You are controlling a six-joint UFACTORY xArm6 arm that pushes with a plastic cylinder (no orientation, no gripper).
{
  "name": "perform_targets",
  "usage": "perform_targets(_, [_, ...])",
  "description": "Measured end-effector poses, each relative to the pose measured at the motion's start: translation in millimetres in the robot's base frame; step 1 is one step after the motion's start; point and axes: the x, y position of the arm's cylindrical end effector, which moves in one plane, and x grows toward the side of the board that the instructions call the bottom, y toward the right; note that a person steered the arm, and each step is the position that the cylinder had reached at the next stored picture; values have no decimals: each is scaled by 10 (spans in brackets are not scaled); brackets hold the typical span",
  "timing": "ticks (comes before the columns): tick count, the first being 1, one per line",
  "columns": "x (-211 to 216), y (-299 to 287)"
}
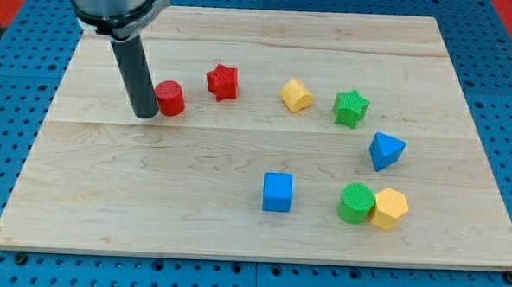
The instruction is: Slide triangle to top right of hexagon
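The blue triangle [385, 151] lies at the view's right, a little above the yellow hexagon [390, 208], which touches a green cylinder [355, 203] on its left. My tip [145, 114] stands far off at the view's upper left, right against the left side of a red cylinder [170, 98].
A red star [222, 81] lies right of the red cylinder. A yellow rounded block [296, 95] and a green star [350, 108] lie at upper middle right. A blue cube [277, 192] sits at lower middle. The wooden board [106, 197] has edges all around.
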Motion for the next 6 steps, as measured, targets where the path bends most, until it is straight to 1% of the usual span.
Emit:
perform_targets(2, [-196, 849])
perform_targets(3, [185, 1115])
perform_targets(4, [317, 2199])
perform_targets(5, [224, 3216])
perform_targets(6, [254, 3795])
